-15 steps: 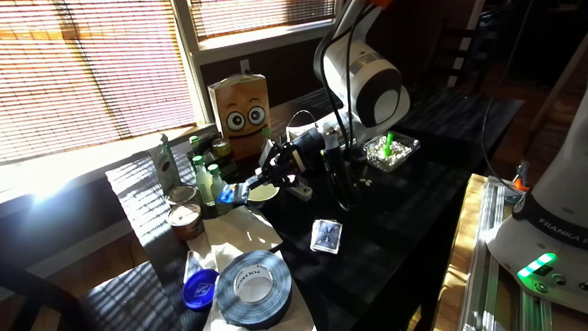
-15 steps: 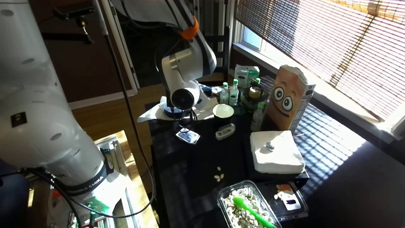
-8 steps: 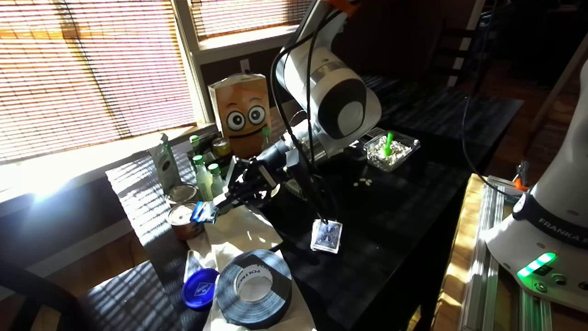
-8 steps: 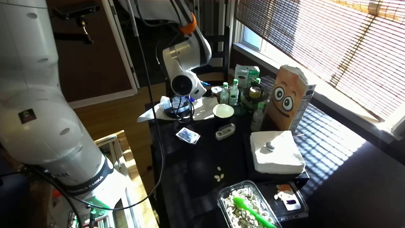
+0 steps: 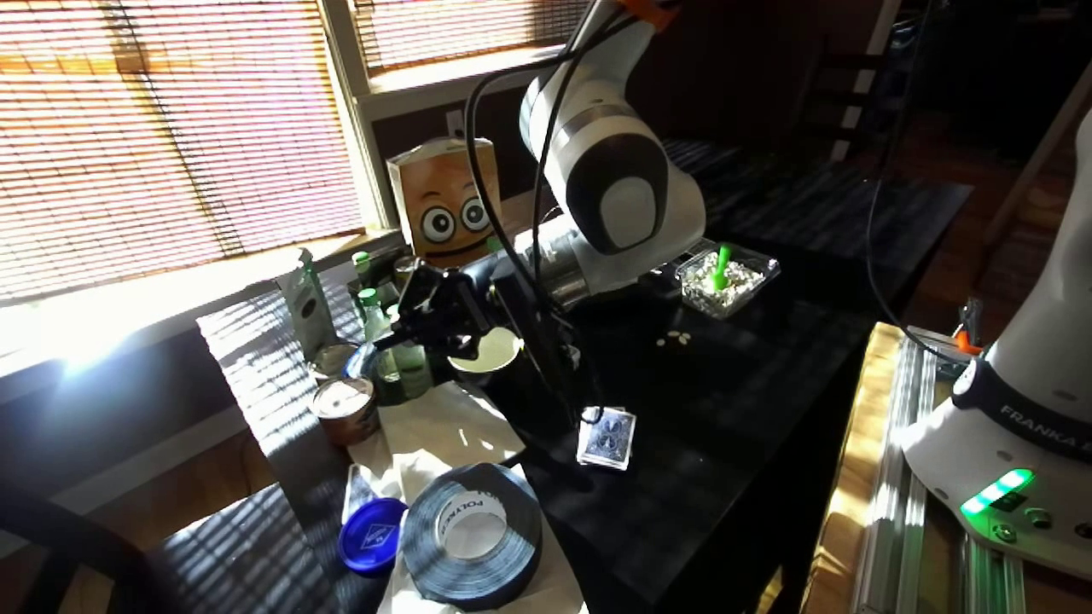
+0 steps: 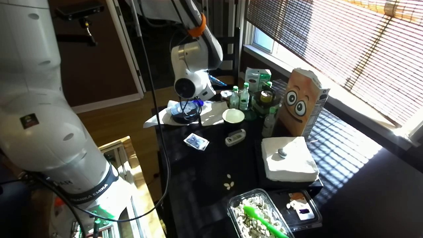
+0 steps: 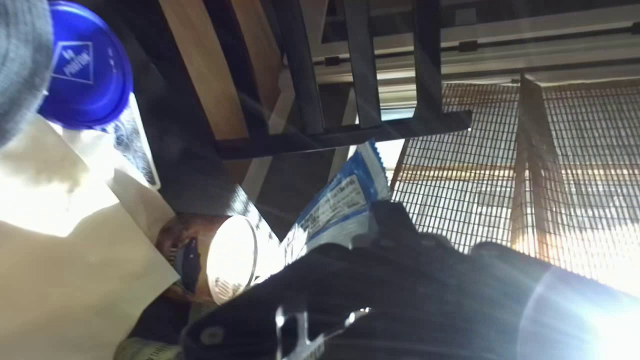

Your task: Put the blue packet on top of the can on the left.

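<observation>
Blue packet (image 7: 339, 204) pinched in gripper (image 5: 380, 343) (tilted), aloft near brown-sided can (image 5: 344, 413).

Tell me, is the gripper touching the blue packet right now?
Touching. The wrist view shows one end of the blue packet caught at a dark fingertip, and in an exterior view it juts out from the gripper.

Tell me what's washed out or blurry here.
Wrist view: the top of the short reddish-brown cylindrical can is bleached nearly white, and print on the flat crimp-edged blue packet looks too soft to read; both exterior views: sunlight overwhelms patches of the long pale windowsill.
</observation>
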Available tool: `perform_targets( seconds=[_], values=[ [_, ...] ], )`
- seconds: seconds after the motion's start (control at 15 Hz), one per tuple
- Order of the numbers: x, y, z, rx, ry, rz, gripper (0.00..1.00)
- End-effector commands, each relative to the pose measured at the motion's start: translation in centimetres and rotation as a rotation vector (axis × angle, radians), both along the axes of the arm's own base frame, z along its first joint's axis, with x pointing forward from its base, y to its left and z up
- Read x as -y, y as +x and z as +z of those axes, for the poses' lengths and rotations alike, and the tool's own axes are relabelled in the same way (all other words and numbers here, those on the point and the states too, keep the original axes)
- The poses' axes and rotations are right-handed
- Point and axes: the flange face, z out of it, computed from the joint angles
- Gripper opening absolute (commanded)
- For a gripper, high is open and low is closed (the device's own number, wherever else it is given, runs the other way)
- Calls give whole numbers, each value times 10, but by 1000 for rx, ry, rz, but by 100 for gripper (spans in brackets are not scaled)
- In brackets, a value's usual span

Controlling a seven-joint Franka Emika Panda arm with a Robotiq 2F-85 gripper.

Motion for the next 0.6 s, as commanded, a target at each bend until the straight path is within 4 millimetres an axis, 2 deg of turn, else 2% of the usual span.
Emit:
perform_targets(
  seconds=[0.0, 0.2, 0.33, 0.53],
  values=[
    [38, 58, 26, 42, 34, -114, 0],
    [55, 86, 34, 60, -1, -149, 0],
    [47, 90, 33, 58, -28, -139, 0],
    [22, 87, 29, 46, -33, -101, 0]
  ],
)
